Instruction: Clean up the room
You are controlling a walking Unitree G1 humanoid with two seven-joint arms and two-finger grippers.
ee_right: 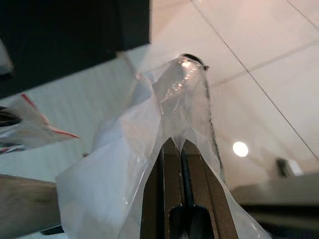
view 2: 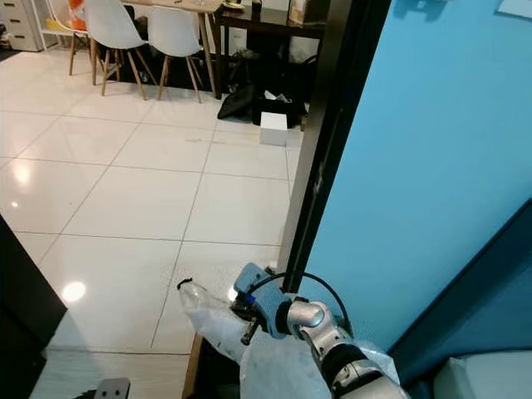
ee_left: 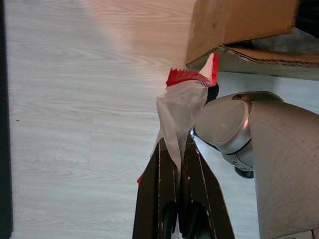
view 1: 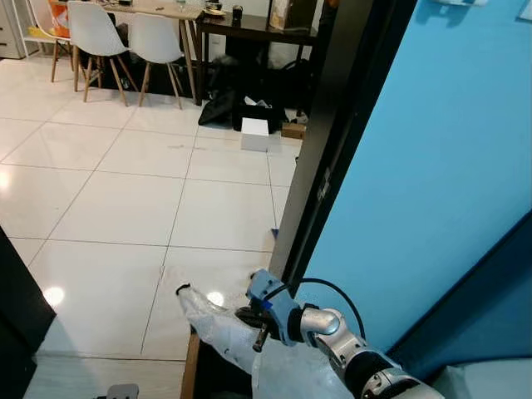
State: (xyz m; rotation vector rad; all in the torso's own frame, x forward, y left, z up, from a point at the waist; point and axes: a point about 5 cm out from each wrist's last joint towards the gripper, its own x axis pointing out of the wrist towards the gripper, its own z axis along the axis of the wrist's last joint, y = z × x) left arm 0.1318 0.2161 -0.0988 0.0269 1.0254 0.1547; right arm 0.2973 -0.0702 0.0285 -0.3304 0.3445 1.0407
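My right gripper point(view 1: 260, 339) is low in front of me, shut on a crumpled clear plastic bag point(view 1: 218, 322) that sticks out to the left over the floor. The right wrist view shows the same bag point(ee_right: 180, 94) pinched between the closed black fingers point(ee_right: 169, 164). In the left wrist view, my left gripper point(ee_left: 174, 152) is shut on a thin clear wrapper with a red serrated edge point(ee_left: 183, 102), held over a pale wood-grain floor beside a cardboard box point(ee_left: 234, 22).
A blue wall point(view 1: 432, 166) and dark door frame point(view 1: 320, 166) stand close on my right. White tiled floor stretches ahead to white chairs point(view 1: 100, 33), a dark table point(view 1: 258, 29), black bags point(view 1: 220, 108) and a white box point(view 1: 255, 133). Black furniture point(view 1: 17, 307) stands at left.
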